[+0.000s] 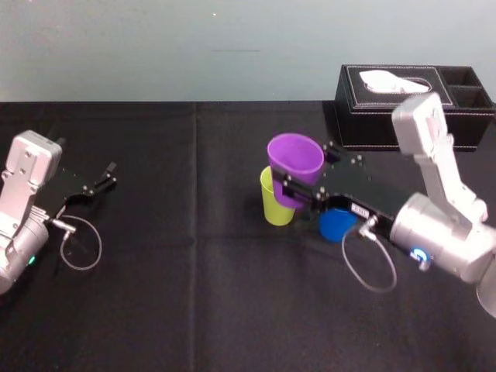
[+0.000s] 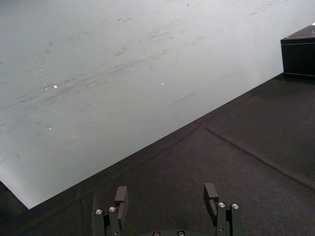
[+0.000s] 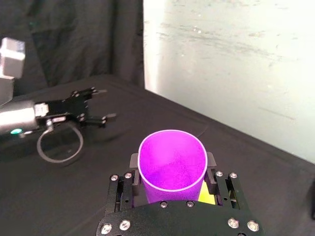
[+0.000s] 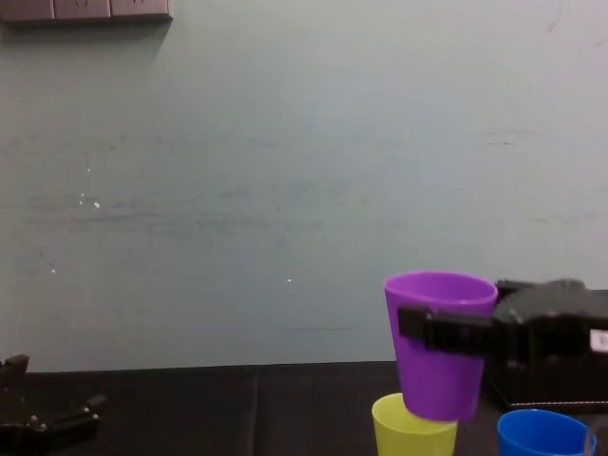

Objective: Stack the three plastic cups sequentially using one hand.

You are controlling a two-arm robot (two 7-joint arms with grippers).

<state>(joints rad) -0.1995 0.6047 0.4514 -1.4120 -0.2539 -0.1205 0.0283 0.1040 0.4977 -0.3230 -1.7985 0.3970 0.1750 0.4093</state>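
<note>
My right gripper (image 1: 304, 180) is shut on the purple cup (image 1: 294, 155), with one finger on each outer side of its body (image 3: 172, 162). The cup hangs slightly tilted, mouth up, and its base is level with the rim of the yellow-green cup (image 4: 413, 429); I cannot tell whether they touch. The yellow-green cup (image 1: 277, 205) stands upright on the black cloth. To its right stands the blue cup (image 1: 335, 225), partly hidden under my right gripper's body and seen from the side in the chest view (image 4: 543, 435). My left gripper (image 1: 108, 174) rests open at the far left.
A black tissue box (image 1: 411, 105) sits at the back right, just behind my right arm. A loose cable loop (image 1: 370, 267) hangs from the right wrist. A pale wall (image 4: 285, 190) borders the table's far edge. Black cloth (image 1: 194, 271) covers the table.
</note>
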